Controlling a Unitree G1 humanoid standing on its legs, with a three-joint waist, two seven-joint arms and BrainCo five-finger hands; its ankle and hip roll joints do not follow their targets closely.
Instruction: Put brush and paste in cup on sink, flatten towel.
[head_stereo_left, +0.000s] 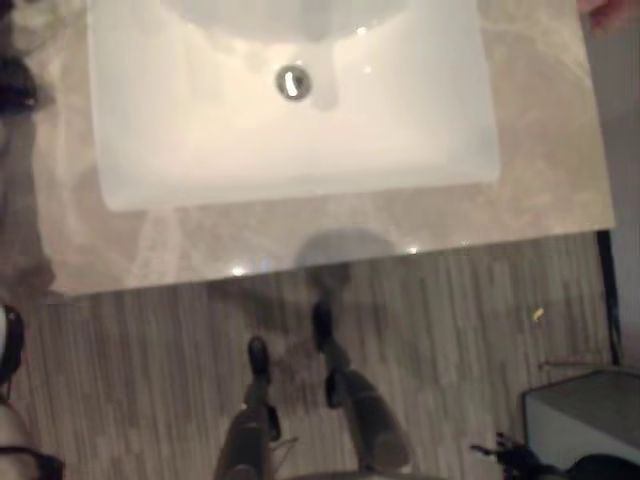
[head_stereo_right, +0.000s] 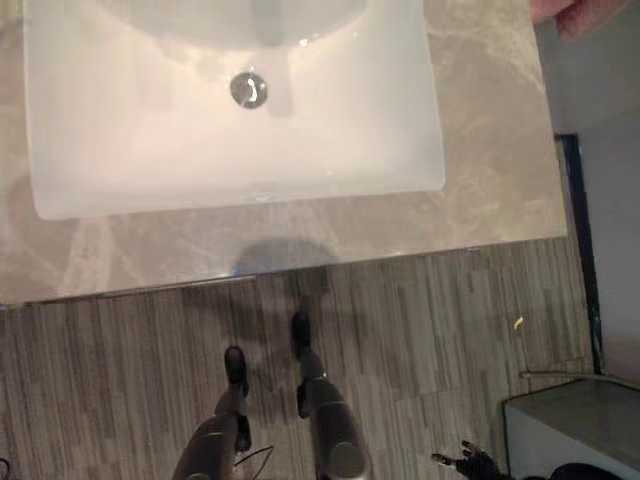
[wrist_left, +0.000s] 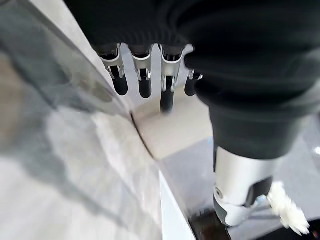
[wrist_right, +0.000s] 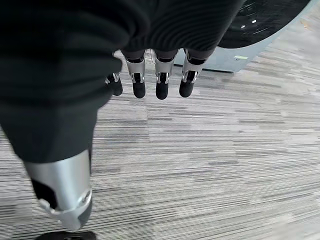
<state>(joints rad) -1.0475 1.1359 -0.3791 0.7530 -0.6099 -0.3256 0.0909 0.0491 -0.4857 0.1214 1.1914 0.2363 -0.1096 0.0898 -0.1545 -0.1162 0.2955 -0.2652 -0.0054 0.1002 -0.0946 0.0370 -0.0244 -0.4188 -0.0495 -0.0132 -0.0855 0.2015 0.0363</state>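
Striped grey floor (wrist_right: 200, 165) lay below our right robot hand (wrist_right: 150, 75), fingers relaxed, grasping nothing. Our left robot hand (wrist_left: 145, 70), likewise released, hung beside the grey marble table (wrist_left: 60, 150) bearing the white rectangular sink (head_stereo_left: 290, 110).

Marble counter (head_stereo_left: 520, 170) — white sink (head_stereo_left: 200, 130) set in it.

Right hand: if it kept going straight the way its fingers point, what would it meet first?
Probably the striped floor: the right hand hangs open above it, nothing between, though depth is unclear.
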